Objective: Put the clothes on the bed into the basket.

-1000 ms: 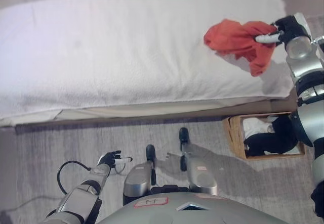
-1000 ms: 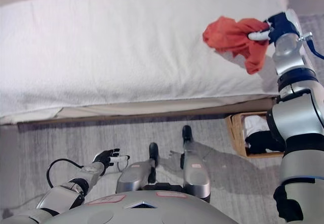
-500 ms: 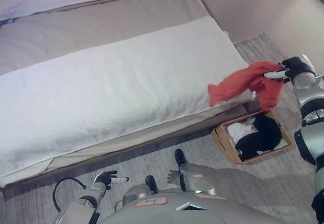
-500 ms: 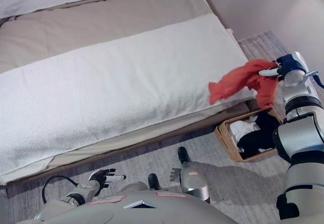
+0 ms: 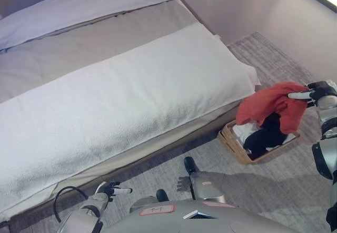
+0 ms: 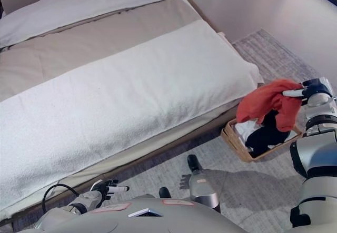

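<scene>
An orange-red garment point(image 5: 271, 105) hangs in the air over the wicker basket point(image 5: 231, 144), which stands on the floor by the bed's foot corner. My right hand point(image 5: 315, 92) is shut on the garment's upper right edge, at the view's right side. Black and white clothes point(image 6: 260, 135) lie inside the basket, partly hidden by the hanging cloth. The bed point(image 5: 126, 91) carries a white blanket with no clothes on it. My left hand point(image 5: 108, 189) hangs low at the bottom left with relaxed fingers, holding nothing.
A grey rug point(image 5: 274, 191) covers the floor around the basket. Pale bare floor point(image 5: 253, 12) lies beyond the bed's right side. A pillow point(image 5: 79, 4) lies at the bed's far end.
The camera has swung, so the whole scene has shifted. My right hand has carried the orange-red garment off the bed's edge to above the basket.
</scene>
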`<state>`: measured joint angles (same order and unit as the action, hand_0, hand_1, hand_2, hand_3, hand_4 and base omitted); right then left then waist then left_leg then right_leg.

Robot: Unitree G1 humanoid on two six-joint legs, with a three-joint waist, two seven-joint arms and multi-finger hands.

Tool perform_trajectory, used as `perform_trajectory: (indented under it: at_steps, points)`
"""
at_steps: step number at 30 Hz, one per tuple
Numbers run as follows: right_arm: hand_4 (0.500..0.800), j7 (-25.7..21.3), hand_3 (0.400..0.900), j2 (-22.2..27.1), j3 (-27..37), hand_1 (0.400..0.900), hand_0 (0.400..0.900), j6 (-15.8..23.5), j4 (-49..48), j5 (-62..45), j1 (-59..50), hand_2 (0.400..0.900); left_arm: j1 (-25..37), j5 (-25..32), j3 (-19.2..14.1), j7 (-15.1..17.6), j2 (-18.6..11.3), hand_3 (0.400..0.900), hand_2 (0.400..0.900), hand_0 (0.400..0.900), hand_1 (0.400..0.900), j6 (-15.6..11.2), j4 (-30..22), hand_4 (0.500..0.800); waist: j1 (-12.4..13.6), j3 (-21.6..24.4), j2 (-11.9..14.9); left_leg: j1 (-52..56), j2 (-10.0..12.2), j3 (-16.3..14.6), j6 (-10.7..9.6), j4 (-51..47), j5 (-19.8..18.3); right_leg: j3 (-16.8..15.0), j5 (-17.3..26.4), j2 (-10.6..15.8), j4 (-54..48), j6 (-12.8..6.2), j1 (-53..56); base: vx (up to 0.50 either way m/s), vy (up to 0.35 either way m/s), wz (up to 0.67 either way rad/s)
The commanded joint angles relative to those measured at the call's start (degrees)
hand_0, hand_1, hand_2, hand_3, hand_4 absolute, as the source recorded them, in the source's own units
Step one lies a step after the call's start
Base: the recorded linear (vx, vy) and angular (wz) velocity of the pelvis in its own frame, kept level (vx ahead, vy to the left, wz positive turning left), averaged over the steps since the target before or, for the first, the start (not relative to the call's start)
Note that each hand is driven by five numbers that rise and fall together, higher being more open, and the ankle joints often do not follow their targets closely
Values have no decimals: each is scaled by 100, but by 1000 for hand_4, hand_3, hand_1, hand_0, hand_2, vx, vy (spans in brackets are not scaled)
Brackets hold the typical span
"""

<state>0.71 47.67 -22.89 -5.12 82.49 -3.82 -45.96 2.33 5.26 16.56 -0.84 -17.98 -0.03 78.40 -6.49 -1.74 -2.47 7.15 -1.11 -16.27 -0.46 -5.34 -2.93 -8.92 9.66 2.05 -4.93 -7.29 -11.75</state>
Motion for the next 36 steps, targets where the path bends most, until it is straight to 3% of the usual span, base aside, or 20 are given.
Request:
perform_trajectory:
  at_steps: [1, 8, 9, 10, 32, 36]
  points:
    - [500, -231, 400, 645, -13, 400, 400, 262, 60, -19, -544, 400, 2, -126, -50, 10, -385, 900, 900, 900, 900, -22, 264, 800, -38, 164, -27, 33, 144, 402, -66, 409, -578, -79, -193, 290, 415, -358, 127, -8, -10, -7]
    - [500, -281, 400, 609, 29, 400, 400, 260, 39, 20, -474, 400, -37, -148, -63, 27, -332, 900, 900, 900, 900, -8, 272, 800, -38, 138, -30, 24, 160, 345, -78, 397, -560, -113, -155, 270, 362, -348, 118, -9, -10, -8]
    - [598, -282, 563, 609, 32, 563, 563, 259, 38, 20, -472, 563, -37, -148, -62, 27, -333, 900, 900, 900, 900, -8, 272, 800, -37, 137, -29, 25, 160, 345, -78, 399, -561, -113, -155, 270, 362, -347, 119, -2, -12, -3]
    - [800, -324, 900, 609, 64, 900, 900, 262, 20, -4, -458, 900, -42, -121, -67, 29, -321, 900, 900, 900, 900, -10, 259, 800, -34, 134, -29, 21, 161, 346, -79, 404, -560, -111, -156, 272, 358, -344, 124, 0, 0, 0]
    - [800, -269, 900, 485, 410, 900, 900, 252, -19, -100, 179, 900, 29, -183, -42, 80, -270, 900, 900, 900, 900, 13, 241, 800, 86, 110, 67, -20, 216, 559, -131, 385, -507, 116, -218, 326, 319, -235, 243, -1, -7, 6]
    - [800, -309, 900, 142, 808, 900, 900, 294, -92, -304, 841, 900, 68, -139, -145, 119, -293, 900, 900, 900, 900, 11, 214, 800, 118, 77, 82, -57, 232, 622, -139, 371, -467, 169, -225, 330, 304, -221, 238, -23, -4, 8]
